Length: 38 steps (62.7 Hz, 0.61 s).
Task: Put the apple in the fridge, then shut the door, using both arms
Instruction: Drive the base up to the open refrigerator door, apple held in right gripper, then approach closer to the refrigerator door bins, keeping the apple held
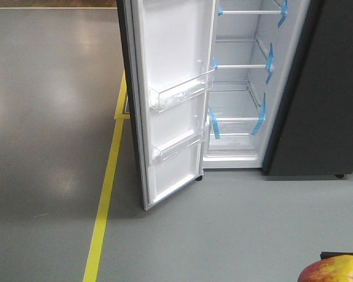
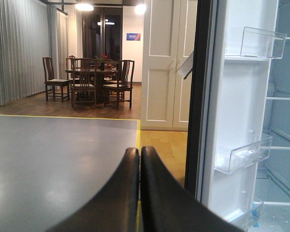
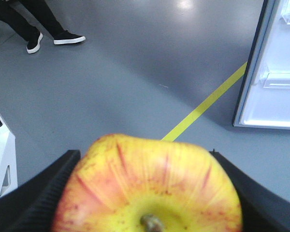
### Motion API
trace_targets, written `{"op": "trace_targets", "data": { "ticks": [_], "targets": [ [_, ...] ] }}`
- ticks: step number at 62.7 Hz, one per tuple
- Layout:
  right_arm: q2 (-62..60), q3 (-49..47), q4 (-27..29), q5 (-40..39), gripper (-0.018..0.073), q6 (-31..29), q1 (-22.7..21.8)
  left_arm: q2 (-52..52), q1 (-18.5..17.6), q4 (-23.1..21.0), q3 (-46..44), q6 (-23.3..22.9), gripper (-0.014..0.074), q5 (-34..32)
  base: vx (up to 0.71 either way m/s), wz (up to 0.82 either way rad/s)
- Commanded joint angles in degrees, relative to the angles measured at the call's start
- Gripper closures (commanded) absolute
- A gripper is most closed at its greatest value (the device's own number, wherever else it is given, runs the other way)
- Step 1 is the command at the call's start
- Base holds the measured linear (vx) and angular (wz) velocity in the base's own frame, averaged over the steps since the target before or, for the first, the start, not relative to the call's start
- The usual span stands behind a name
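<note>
Right claw (image 3: 145,164): grasping round red-yellow apple (image 3: 150,188)
Left claw (image 2: 139,152): clenched, fingers touching
Tall dark grey fridge (image 1: 320,88): white-lined door (image 1: 170,64) open

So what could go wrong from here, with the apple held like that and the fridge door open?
1. The apple is round and pinched only at its sides by the right gripper, so it might slip out on the way.
2. The open door has clear bins sticking out beside the fridge opening; the gripper could clip them going in.
3. If the shut left gripper swings the door too early, it could strike the other one.
</note>
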Motion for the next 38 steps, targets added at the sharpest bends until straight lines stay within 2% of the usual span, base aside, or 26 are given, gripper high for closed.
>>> {"op": "trace_targets", "data": {
  "ticks": [1,38],
  "targets": [
    [0.42,-1.52,2.82,-3.1,0.0148,-0.06,0.02,-0.84,-0.09,-0.21,1.2,-0.57,0.0603,-4.36,0.21,0.0],
    [0.42,-1.52,2.82,-3.1,0.0148,-0.06,0.02,-0.84,-0.09,-0.21,1.2,-0.57,0.0603,-4.36,0.16,0.01]
  ]
}}
